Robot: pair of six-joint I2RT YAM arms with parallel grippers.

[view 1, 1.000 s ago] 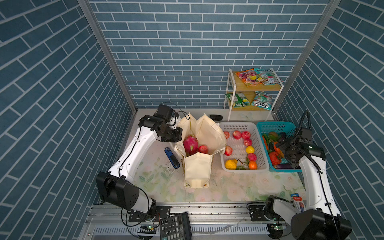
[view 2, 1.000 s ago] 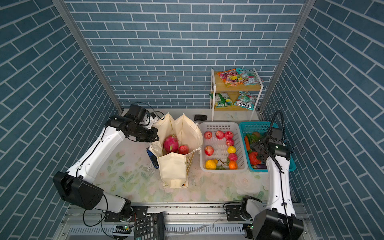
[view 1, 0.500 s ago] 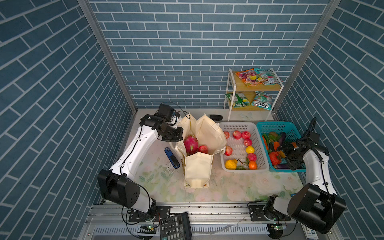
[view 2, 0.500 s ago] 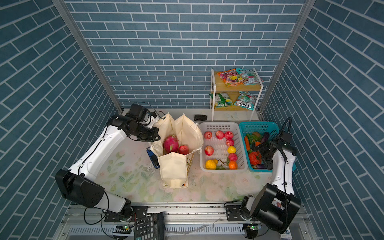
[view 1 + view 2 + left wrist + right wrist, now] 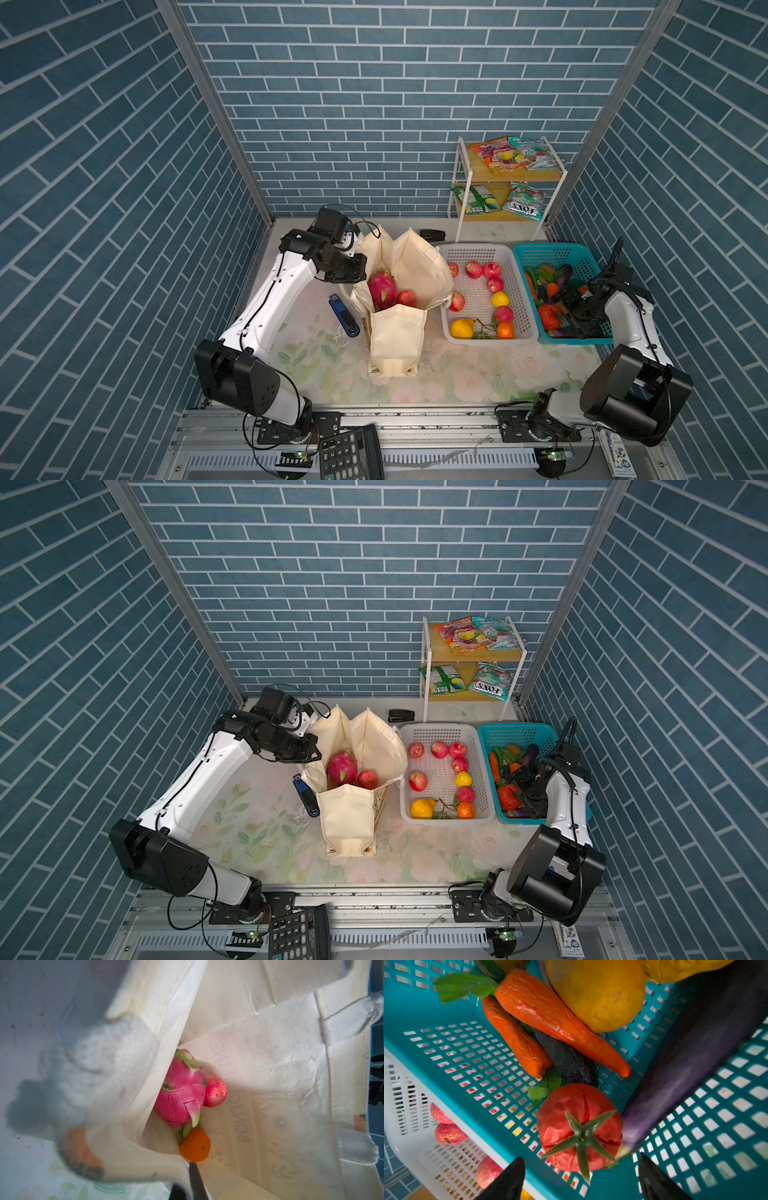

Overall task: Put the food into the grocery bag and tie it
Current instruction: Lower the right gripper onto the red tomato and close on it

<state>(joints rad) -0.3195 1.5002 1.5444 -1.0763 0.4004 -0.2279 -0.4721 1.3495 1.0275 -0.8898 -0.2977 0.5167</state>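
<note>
- The left fingers (image 5: 195, 1182) are mostly cut off: one dark tip shows, pressed shut on the cloth rim of the bag (image 5: 398, 340). In both top views the wrist and rim hide them.
- A blurred white strap (image 5: 97, 1068) close to the lens covers much of the left wrist view.
- Only the two tips of the right fingers (image 5: 506, 1180) show, spread wide and holding nothing. In both top views they are hard to pick out against the dark arm.
- Just past the left fingers, down in the bag, lies an orange (image 5: 195, 1145), touching the dragon fruit (image 5: 180, 1093). A red fruit (image 5: 215, 1092) lies against its far side. In both top views the bag's folded front hides the orange.
- A tomato (image 5: 579, 1126) sits between the right fingers, just ahead of the tips, in the teal basket (image 5: 446, 1068), with an eggplant (image 5: 685, 1068) beside it and carrots (image 5: 554, 1022) beyond.
- The snack packets (image 5: 513, 153) lie on the shelf (image 5: 461, 183), well apart from both sets of fingers.
- Since a second ago the right hand has come down. Its fingers stay over the teal basket. The left arm and bag are unchanged.
</note>
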